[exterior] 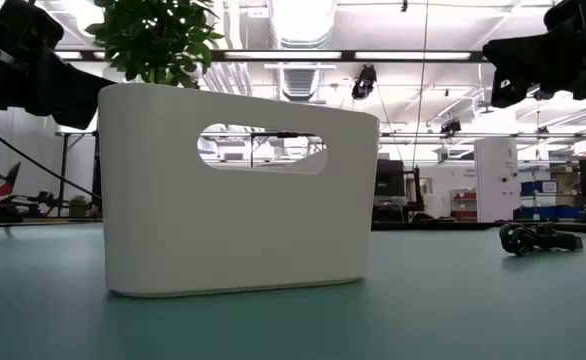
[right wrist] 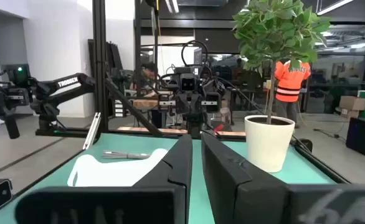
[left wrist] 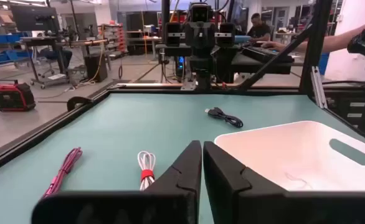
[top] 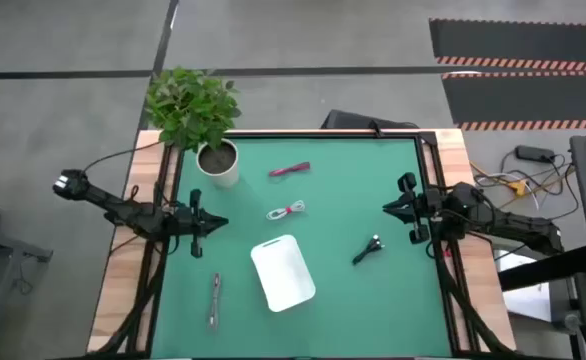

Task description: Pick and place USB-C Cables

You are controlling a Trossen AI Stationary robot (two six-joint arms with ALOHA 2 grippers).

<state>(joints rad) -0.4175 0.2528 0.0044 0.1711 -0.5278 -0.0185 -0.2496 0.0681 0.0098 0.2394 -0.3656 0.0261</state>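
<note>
Since none of the four cables has yet been picked up, what matters for us is which arm sits nearer each one. In the high view the left gripper [top: 216,223] waits at the left edge of the green worktop [top: 373,300] and the right gripper [top: 391,207] at the right edge, both pointing inward with jaws pressed together on nothing.

The white cable [top: 286,211] lies near the middle, just beyond the white tray [top: 283,272] and somewhat nearer our left arm, its long axis running roughly across the worktop toward those jaws. The magenta-red cable [top: 290,170] lies farther back, beside the potted plant [top: 198,118], again on a crosswise axis. The grey cable [top: 214,298] lies near the front on the left, lengthwise front to back. The black cable [top: 369,248] lies on a diagonal, nearer our right arm.

We judge the white cable the left arm's easiest reach: the jaws must part, then turn across its length.
</note>
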